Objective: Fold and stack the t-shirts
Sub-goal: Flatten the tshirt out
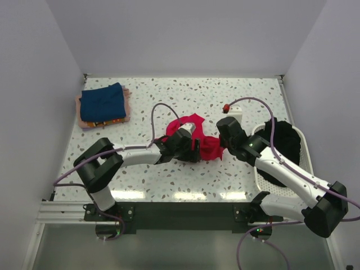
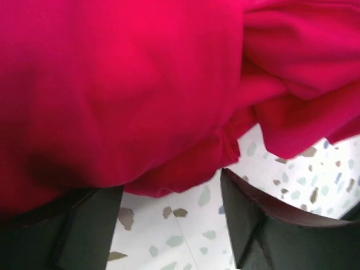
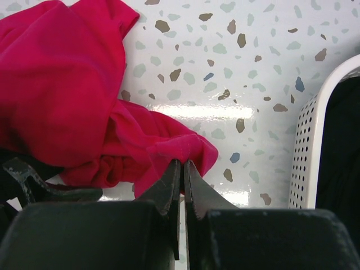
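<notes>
A crimson-red t-shirt point(image 1: 198, 139) lies crumpled at the table's middle. My left gripper point(image 1: 188, 144) is at its left side. In the left wrist view the red t-shirt point(image 2: 140, 84) hangs over the wide-apart fingers point(image 2: 256, 225), with bare table between them; the left gripper point(image 2: 169, 219) is open. My right gripper point(image 1: 224, 140) is at the shirt's right edge. In the right wrist view it point(image 3: 183, 167) is shut on a fold of the red t-shirt point(image 3: 67, 95). A folded navy t-shirt point(image 1: 103, 102) lies on a pale pink one point(image 1: 127, 104) at the back left.
A white perforated basket point(image 1: 260, 179) holding black t-shirts point(image 1: 286, 143) stands at the right, close to my right arm; it also shows in the right wrist view point(image 3: 306, 146). A small white piece with a red knob point(image 1: 232, 108) is part of my right gripper.
</notes>
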You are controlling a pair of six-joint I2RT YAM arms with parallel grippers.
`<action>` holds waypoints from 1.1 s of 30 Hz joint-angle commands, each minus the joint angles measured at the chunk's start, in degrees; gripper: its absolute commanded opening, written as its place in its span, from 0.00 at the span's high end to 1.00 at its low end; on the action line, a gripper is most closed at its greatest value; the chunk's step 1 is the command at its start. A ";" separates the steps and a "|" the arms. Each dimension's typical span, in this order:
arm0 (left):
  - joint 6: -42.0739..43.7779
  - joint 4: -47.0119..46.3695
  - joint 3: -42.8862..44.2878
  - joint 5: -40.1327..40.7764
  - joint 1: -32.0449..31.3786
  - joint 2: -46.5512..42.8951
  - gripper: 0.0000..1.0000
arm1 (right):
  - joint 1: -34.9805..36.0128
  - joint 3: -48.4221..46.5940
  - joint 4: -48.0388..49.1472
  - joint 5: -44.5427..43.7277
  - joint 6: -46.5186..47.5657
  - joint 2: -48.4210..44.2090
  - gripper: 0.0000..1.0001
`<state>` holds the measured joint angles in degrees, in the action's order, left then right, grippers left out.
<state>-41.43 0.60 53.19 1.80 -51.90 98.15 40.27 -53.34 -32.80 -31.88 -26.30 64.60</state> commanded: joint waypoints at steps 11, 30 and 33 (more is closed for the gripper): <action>8.11 5.98 6.22 12.43 5.04 -6.45 1.00 | -4.92 -2.46 0.71 -4.23 4.76 -3.95 1.00; 31.58 41.85 26.97 20.52 27.54 -32.93 0.88 | -11.79 -20.49 -4.47 -14.96 16.72 -13.62 1.00; 32.37 40.54 26.88 18.68 28.95 -32.68 0.81 | -11.79 -20.13 -6.13 -17.43 17.43 -15.63 1.00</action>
<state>-12.43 40.10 79.85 18.70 -24.75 65.69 28.84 -72.34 -36.14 -43.83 -11.31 50.52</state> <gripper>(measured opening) 0.184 0.017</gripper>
